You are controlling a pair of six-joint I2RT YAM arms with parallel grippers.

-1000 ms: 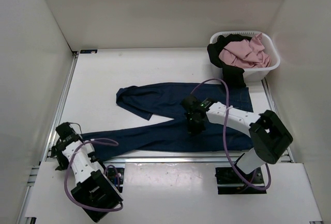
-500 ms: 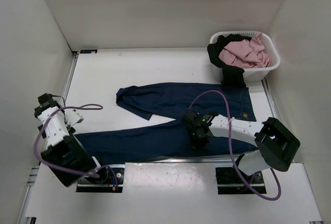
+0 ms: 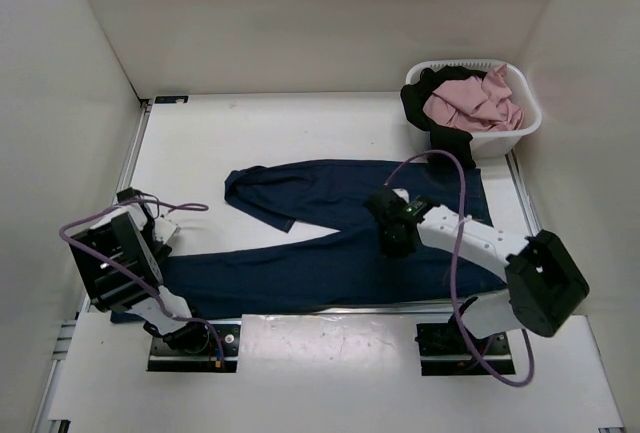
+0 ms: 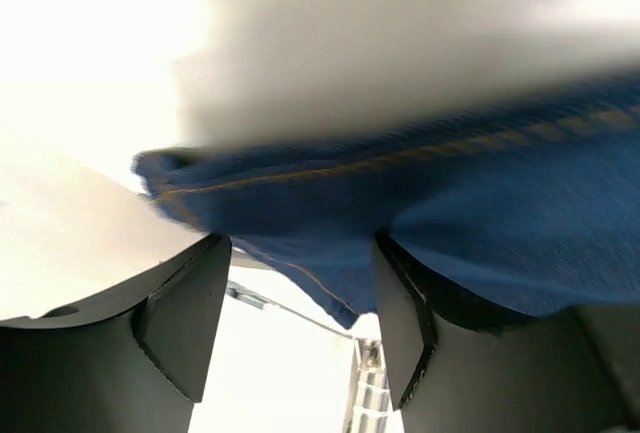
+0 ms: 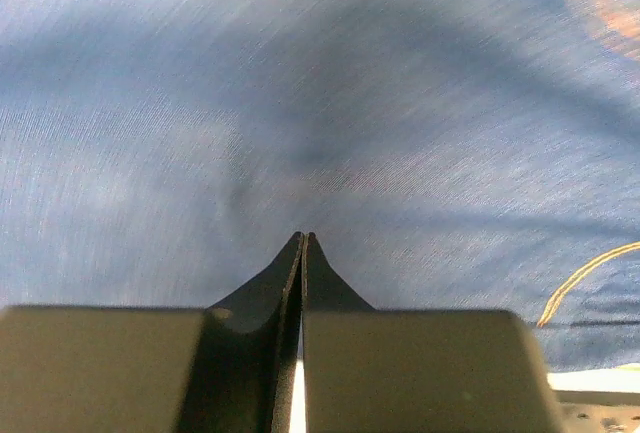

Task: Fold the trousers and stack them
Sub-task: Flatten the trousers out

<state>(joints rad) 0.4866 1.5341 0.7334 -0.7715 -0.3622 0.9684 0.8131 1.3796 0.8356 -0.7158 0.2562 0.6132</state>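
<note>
The trousers (image 3: pixel 340 223), dark navy denim, lie flat across the table with the waist to the right. One leg angles to the back left and the other runs along the near edge to the left. My left gripper (image 3: pixel 160 241) is at the end of that near leg. In the left wrist view it (image 4: pixel 300 258) is open, and the hem corner of the trousers (image 4: pixel 450 223) hangs between its fingers. My right gripper (image 3: pixel 395 228) is over the upper-leg area. It (image 5: pixel 303 238) is shut, tips pointing down at the denim (image 5: pixel 300 103), nothing between them.
A white laundry basket (image 3: pixel 524 131) stands at the back right. It holds a pink garment (image 3: pixel 470 103), and a black garment (image 3: pixel 445 138) hangs over its rim towards the waistband. White walls close in the table on three sides.
My left arm has swung from the left wall in to the hem of the near leg. My right gripper, still shut, has shifted a little to the right over the denim.
</note>
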